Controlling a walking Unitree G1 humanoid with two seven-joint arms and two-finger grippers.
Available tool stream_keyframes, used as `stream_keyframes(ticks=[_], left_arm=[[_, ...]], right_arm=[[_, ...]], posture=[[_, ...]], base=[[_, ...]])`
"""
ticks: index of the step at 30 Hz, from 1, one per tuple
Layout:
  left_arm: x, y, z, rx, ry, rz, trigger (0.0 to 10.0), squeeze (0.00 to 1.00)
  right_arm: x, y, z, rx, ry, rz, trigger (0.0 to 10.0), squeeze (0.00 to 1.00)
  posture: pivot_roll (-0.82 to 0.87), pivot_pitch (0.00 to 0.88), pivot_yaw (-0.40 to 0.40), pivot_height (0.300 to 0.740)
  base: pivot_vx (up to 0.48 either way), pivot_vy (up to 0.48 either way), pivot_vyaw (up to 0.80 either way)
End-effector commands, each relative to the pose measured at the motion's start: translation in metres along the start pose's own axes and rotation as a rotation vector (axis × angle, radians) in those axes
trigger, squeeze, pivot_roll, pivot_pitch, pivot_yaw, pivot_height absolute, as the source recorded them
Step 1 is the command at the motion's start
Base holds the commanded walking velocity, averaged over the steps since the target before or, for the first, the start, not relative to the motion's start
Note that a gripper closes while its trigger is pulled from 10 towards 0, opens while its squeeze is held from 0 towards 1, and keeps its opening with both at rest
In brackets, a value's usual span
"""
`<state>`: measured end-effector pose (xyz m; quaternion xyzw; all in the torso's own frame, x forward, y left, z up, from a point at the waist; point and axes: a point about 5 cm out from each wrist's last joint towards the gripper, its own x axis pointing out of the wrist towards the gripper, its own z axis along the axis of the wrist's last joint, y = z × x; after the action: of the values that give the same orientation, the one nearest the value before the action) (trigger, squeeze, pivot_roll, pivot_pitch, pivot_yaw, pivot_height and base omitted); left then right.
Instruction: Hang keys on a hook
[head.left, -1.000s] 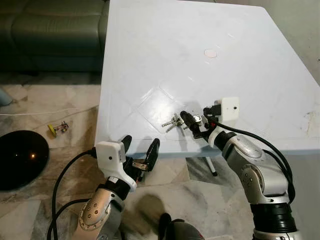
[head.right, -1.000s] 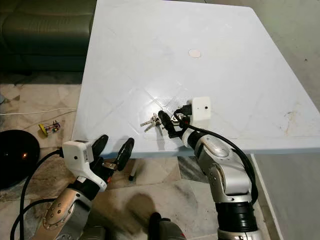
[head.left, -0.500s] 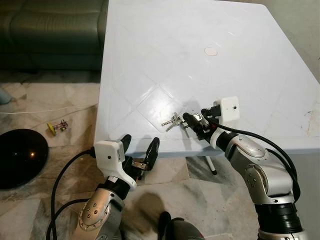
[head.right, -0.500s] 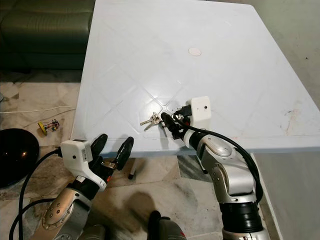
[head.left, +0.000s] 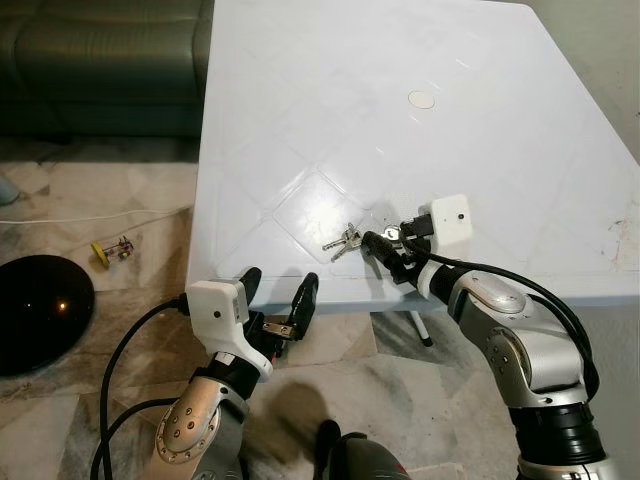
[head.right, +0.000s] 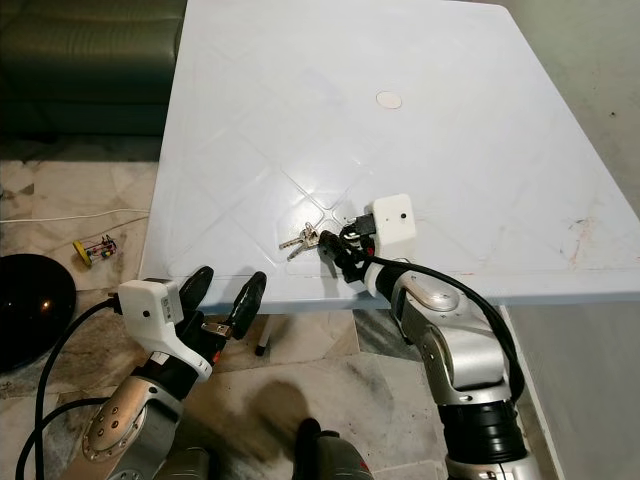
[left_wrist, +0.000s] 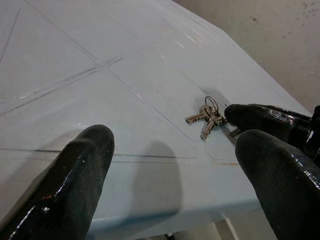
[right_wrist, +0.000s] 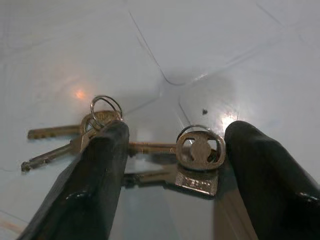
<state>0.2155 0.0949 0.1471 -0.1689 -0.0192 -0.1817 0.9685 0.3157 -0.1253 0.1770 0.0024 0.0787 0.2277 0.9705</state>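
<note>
Keys (head.left: 345, 240) are the whole job here, but going big to small: the white tabletop (head.left: 400, 130) takes up most of the scene, with a dark green sofa (head.left: 100, 60) to the left of it and a marble floor (head.left: 90, 220) off to the robot's left where a black round thing (head.left: 40, 315) sits. The left tool (head.left: 281, 305) hangs just off the near edge of the tabletop, fingers apart, gripping nothing. The right tool (right_wrist: 165, 165) is down on the tabletop with its fingers spread either side of one key head, so it's straddling the bunch but not clamped on it yet. Keys lie flat near the front edge, ring and a couple of blades fanned out. Progress-wise I'd say barely started: no grasp, no lift, and I can't spot any hook, so picking up and hanging are all still to come.
</note>
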Motion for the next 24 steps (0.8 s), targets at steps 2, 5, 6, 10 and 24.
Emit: stream_keyframes(ticks=[2, 5, 6, 10, 24], left_arm=[[-0.0039, -0.0032, -0.0145, -0.052, 0.070, 0.019, 10.0, 0.00], [-0.0037, -0.0032, -0.0143, -0.052, 0.069, 0.020, 10.0, 0.00], [-0.0036, -0.0032, -0.0142, -0.053, 0.069, 0.020, 10.0, 0.00], [-0.0033, -0.0035, -0.0138, -0.052, 0.068, 0.021, 10.0, 0.00], [-0.0041, -0.0047, -0.0137, -0.057, 0.067, 0.025, 10.0, 0.00]], right_arm=[[-0.0047, 0.0004, 0.0034, -0.029, -0.022, 0.014, 0.0, 0.00], [-0.0051, 0.0006, 0.0039, -0.038, -0.022, 0.019, 0.0, 0.00], [-0.0051, 0.0006, 0.0044, -0.043, -0.026, 0.022, 0.0, 0.00], [-0.0057, 0.0010, 0.0054, -0.046, -0.034, 0.033, 0.0, 0.00], [-0.0052, -0.0003, 0.0071, -0.084, -0.042, 0.037, 10.0, 0.00]], posture=[[0.17, 0.317, -0.135, 0.740], [0.17, 0.317, -0.135, 0.740], [0.17, 0.317, -0.135, 0.740], [0.17, 0.317, -0.135, 0.740], [0.17, 0.322, -0.138, 0.740]], base=[[0.000, 0.000, 0.00], [0.000, 0.000, 0.00], [0.000, 0.000, 0.00], [0.000, 0.000, 0.00], [0.000, 0.000, 0.00]])
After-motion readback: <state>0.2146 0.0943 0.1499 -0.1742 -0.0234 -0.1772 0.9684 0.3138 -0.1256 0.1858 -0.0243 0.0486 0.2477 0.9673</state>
